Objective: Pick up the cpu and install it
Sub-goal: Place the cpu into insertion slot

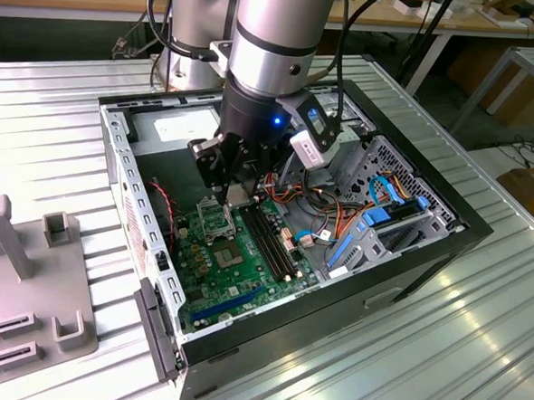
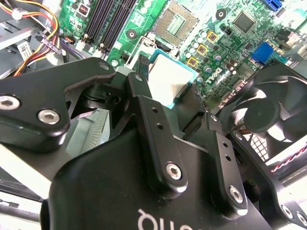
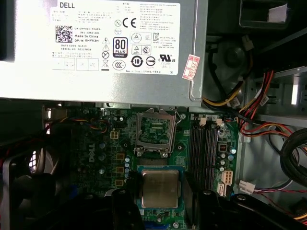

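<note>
1. The computer case (image 1: 351,300) lies open on the table (image 1: 475,358), and a fixture (image 1: 26,285) stands apart at the exterior view's left.
2. The motherboard (image 1: 231,270) lies on the case floor, with the power supply (image 3: 105,52) along its far edge.
3. On the board, the socket (image 3: 154,132) lies just beside the memory slots (image 3: 204,151).
4. The cpu (image 3: 159,188), between the fingers of the gripper (image 1: 231,187), is just beside the socket and seemingly above the board.

I get even overhead light in the exterior view, with soft sheen along the ribbed worktop (image 1: 476,340). Inside the case (image 1: 333,306) it is dimmer. In the first wrist view the power supply (image 3: 29,81) glares pale, and the cpu (image 3: 159,188) lid shines dully in the shadowed tool (image 3: 160,211).
</note>
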Available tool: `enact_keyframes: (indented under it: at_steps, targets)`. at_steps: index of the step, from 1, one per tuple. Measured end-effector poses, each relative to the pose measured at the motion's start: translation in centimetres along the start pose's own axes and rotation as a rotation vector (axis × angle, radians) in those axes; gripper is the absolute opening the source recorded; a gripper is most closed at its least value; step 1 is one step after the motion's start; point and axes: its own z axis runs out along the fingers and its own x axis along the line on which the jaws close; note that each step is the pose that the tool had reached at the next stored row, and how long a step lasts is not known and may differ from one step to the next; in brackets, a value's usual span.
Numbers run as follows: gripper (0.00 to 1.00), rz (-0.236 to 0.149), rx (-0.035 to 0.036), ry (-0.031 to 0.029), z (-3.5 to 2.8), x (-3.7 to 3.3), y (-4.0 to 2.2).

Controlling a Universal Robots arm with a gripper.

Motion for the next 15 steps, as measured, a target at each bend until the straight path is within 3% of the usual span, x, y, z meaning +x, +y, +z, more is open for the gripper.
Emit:
enact_keyframes:
  at_steps: [12, 15]
  targets:
    - [0.47, 0.000, -0.0002, -0.0001, 0.09, 0.04, 0.01]
    - [0.47, 0.005, 0.0000, 0.0000, 0.46, 0.06, 0.02]
